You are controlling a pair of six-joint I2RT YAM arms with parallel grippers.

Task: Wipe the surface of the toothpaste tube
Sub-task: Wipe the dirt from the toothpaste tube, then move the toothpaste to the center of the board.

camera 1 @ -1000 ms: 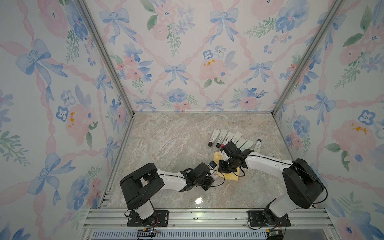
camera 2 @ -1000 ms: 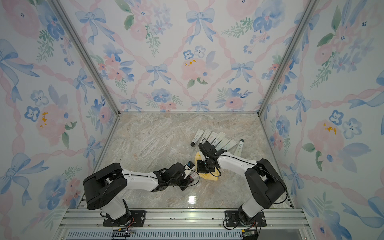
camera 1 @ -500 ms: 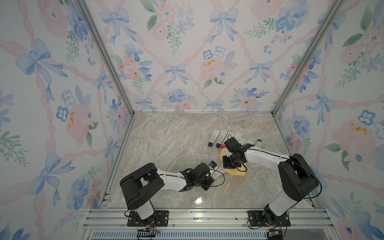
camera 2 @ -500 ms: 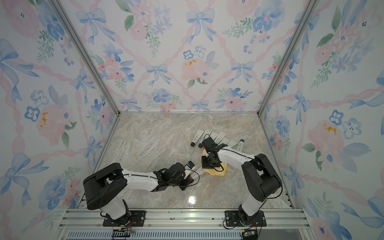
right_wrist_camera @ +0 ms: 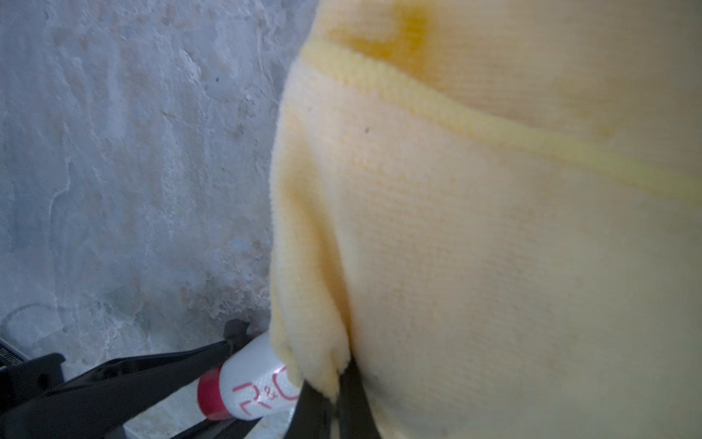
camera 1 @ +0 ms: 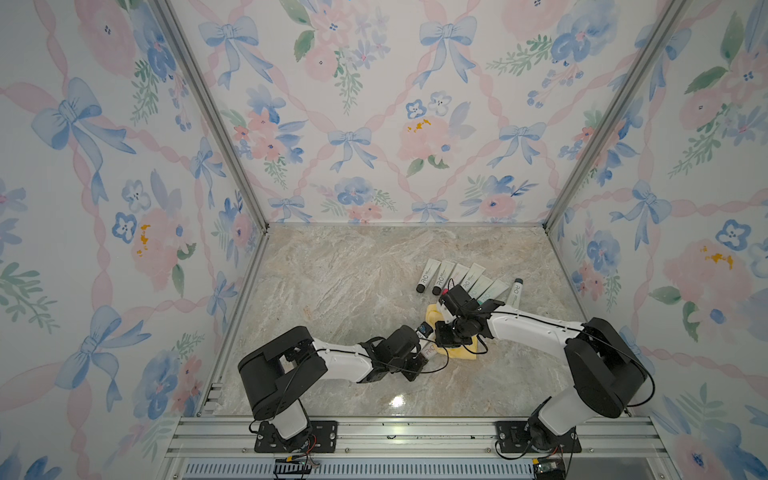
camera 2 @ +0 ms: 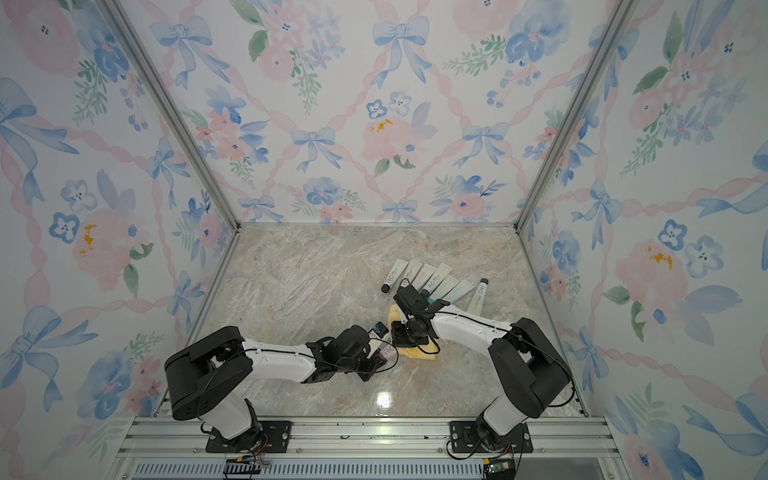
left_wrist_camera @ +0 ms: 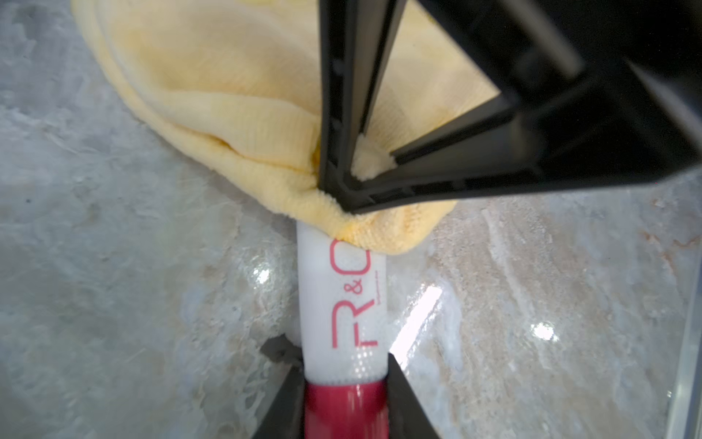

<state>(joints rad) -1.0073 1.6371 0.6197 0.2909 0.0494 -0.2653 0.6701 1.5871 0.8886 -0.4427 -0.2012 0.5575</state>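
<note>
Pinching the toothpaste tube (left_wrist_camera: 342, 304), seemingly lettered "R&C", the left gripper (left_wrist_camera: 345, 384) faces the right gripper (left_wrist_camera: 353, 190), clamped on cloth (left_wrist_camera: 228, 76).

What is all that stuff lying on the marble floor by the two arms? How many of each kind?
Toothpaste tubes in the fanned row: 7, as far as the arm over them lets me count
Red-capped tube, held by the left gripper: 1
Yellow cloth, pinched by the right gripper: 1
Total: 9
</note>
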